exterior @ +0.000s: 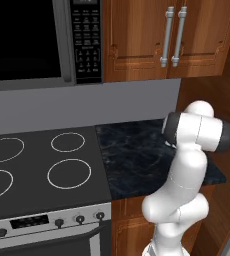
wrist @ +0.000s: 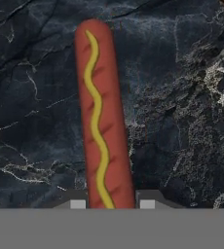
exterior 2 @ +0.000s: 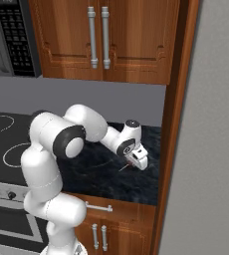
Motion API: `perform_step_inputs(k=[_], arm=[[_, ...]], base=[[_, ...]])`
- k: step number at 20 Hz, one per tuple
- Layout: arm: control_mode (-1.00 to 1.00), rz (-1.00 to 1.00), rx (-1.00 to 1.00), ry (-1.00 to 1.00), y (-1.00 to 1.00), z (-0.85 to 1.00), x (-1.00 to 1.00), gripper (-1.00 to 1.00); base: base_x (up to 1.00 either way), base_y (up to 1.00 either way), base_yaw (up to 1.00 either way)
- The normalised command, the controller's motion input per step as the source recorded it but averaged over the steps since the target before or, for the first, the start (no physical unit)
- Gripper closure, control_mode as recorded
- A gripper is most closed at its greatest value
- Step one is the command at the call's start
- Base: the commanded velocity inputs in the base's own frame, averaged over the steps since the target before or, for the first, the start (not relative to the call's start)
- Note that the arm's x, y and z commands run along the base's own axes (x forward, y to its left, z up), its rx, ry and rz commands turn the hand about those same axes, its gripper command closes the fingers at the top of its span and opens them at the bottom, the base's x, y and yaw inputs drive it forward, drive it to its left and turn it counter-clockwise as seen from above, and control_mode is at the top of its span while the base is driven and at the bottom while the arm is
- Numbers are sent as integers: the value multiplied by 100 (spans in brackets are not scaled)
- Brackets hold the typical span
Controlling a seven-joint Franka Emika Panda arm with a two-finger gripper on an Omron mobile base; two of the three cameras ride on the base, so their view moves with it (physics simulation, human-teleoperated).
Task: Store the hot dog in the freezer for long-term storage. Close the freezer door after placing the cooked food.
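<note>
One hot dog (wrist: 102, 116) runs straight up the middle of the hand view, reddish-brown with a wavy yellow line of mustard along its length, lying on the dark marbled countertop (wrist: 182, 121). Its near end sits right between the two finger tips (wrist: 78, 204), one on each side and a little apart from it, so the gripper (wrist: 109, 204) is still open around the sausage. The far end reaches out across the stone, free of everything.

Over to the right base view: the white arm bends from its base at the lower left, elbows up and reaches down to the right, and the gripper (exterior 2: 138, 160) hangs low over the countertop (exterior 2: 86, 174), close to the tall wooden side panel (exterior 2: 173, 124). A thin sliver shows just beside the hand there, too small to name for sure.

From the left base view, the arm's dark-jointed elbow stands in front of the countertop (exterior: 132, 155). Left of that stone surface lies the black cooktop (exterior: 37, 165) with its white burner rings, and the range's knobs (exterior: 79, 218) line the front below. Above hang a microwave (exterior: 42, 40) and brown wooden cabinets (exterior: 137, 40) with paired silver handles (exterior: 173, 37).
</note>
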Motion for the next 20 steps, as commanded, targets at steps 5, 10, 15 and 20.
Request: perform_step_inputs(k=[5,10,15,20], arm=[[-100,18,-4,7,80,31,-9,100],[-100,14,0,18,65,55,-7,100],[-100,14,0,25,52,57,-25,100],[-100,15,0,10,44,34,-60,100]], base=[[0,0,0],[0,0,0],[0,0,0],[0,0,0]])
